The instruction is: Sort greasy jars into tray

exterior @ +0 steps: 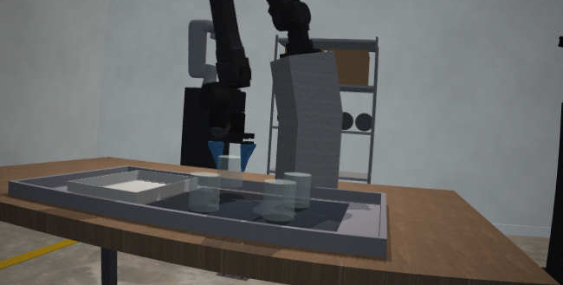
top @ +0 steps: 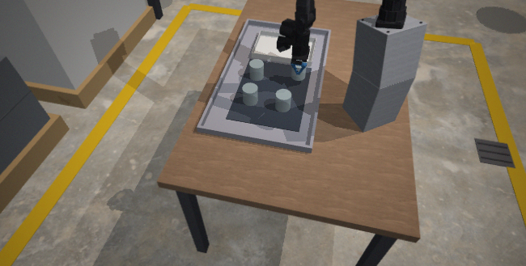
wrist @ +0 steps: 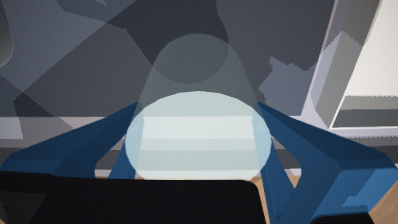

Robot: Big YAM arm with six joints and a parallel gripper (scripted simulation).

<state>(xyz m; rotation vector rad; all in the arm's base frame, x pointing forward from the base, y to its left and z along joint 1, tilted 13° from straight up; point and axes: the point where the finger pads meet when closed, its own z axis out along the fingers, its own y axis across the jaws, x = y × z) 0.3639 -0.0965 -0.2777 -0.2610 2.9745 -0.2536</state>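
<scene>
My gripper (top: 299, 71) (exterior: 230, 169) (wrist: 198, 111) points down and is shut on a pale, see-through jar (top: 299, 77) (exterior: 230, 178) (wrist: 198, 150), one blue finger against each side. This jar hangs mouth down just above the dark mat (top: 289, 123) (exterior: 331, 216) (wrist: 105, 80), at the robot's side near the tray. A second jar (top: 256, 70) (exterior: 204, 193) stands at the far side near the tray. A third jar (top: 250, 95) (exterior: 277, 202) and a fourth jar (top: 283, 101) (exterior: 303, 185) (wrist: 4, 40) stand farther from the tray. No grease shows on any jar.
The white, low-rimmed tray (top: 269, 44) (exterior: 100, 191) (wrist: 332, 90) lies beside the mat with no jar in it. A raised grey rim (top: 255, 140) (exterior: 216, 216) surrounds mat and tray. The grey pedestal (top: 376, 71) (exterior: 313, 119) carries the arm.
</scene>
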